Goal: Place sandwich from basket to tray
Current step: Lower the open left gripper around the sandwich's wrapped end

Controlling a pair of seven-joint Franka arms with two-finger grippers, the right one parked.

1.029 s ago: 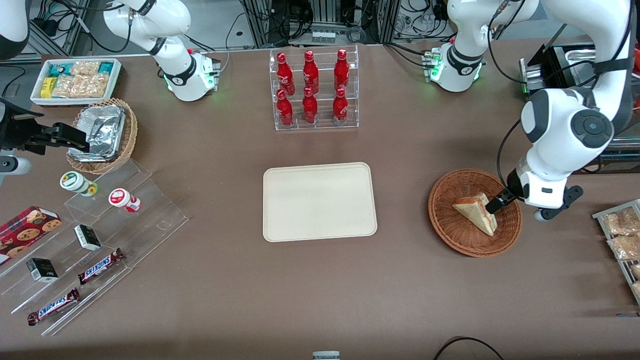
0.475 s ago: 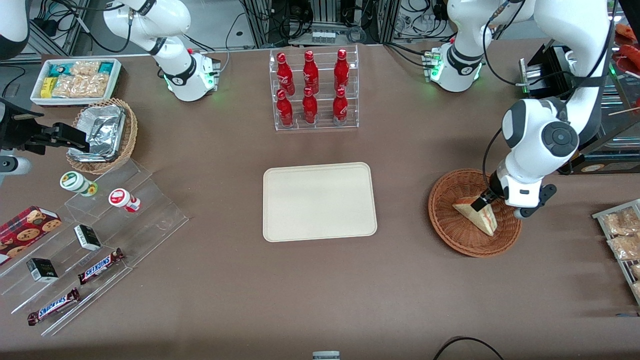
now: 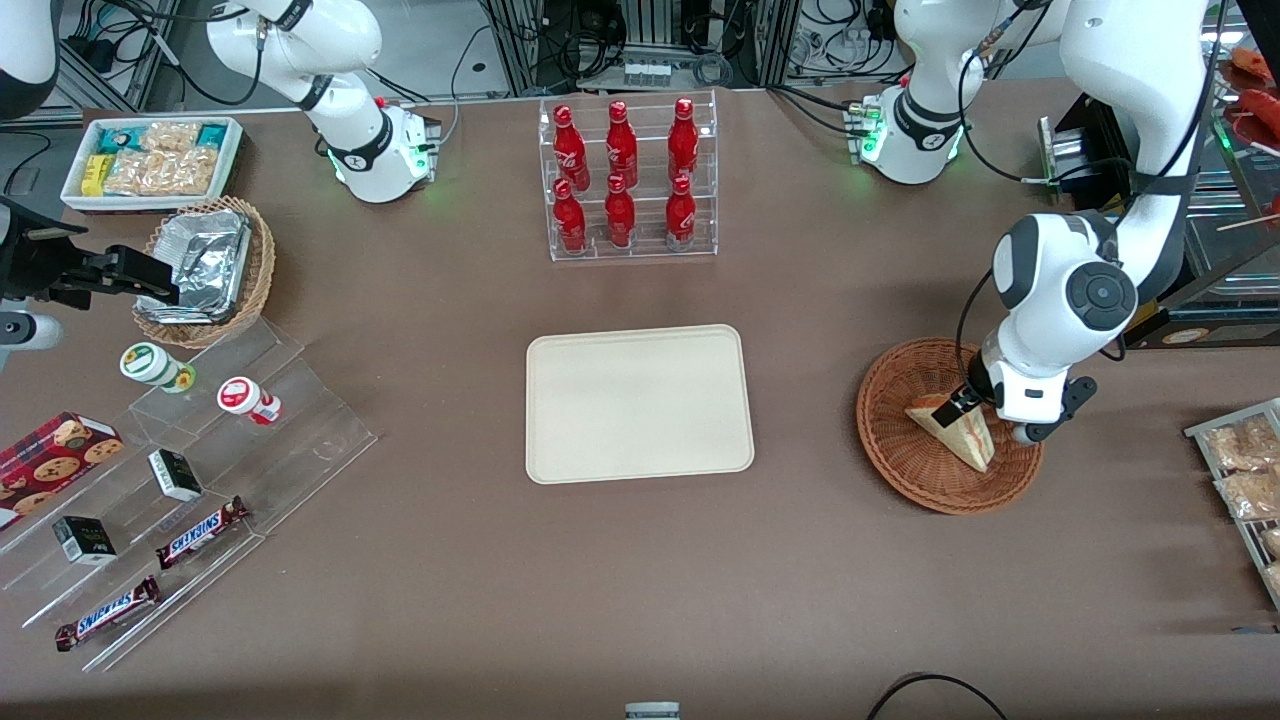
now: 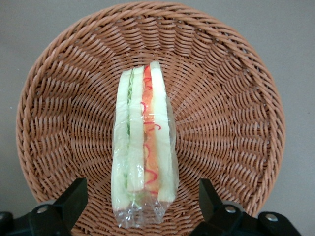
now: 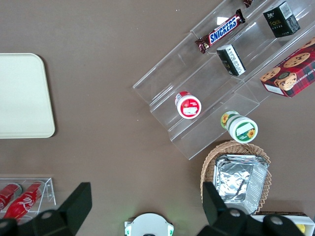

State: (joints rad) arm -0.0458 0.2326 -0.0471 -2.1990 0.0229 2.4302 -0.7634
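Brown woven wicker is what you see toward the working arm's end of the bench (image 3: 420, 560) in the front view: the round shallow basket (image 3: 905, 470) holds the clear-wrapped triangular sandwich (image 3: 962, 437) of pale white bread, lying inside it. Your tool (image 3: 962, 402) sits low over the basket, its dark tips right at the sandwich's upper end, with the white wrist housing just above. The flat cream-beige rectangular tray (image 3: 639, 403) lies near the middle of the bench, well apart from the basket, with nothing on it. Farther from the camera than the tray stands a clear acrylic rack of red bottles (image 3: 626, 180).

In the left wrist view you look straight down into the basket (image 4: 231, 88). The sandwich (image 4: 143, 147) stands on edge, showing white bread, green and red-orange filling layers and crinkled clear wrap at one end. Your tool (image 4: 143, 204) is spread wide, one black finger (image 4: 74, 199) on each side of the wrapped end, both clearly apart from it and gripping nothing.

In the right wrist view you catch one end of the tray (image 5: 24, 96) on the brown bench (image 5: 108, 59), apart from a clear stepped display stand (image 5: 221, 83) carrying snacks.
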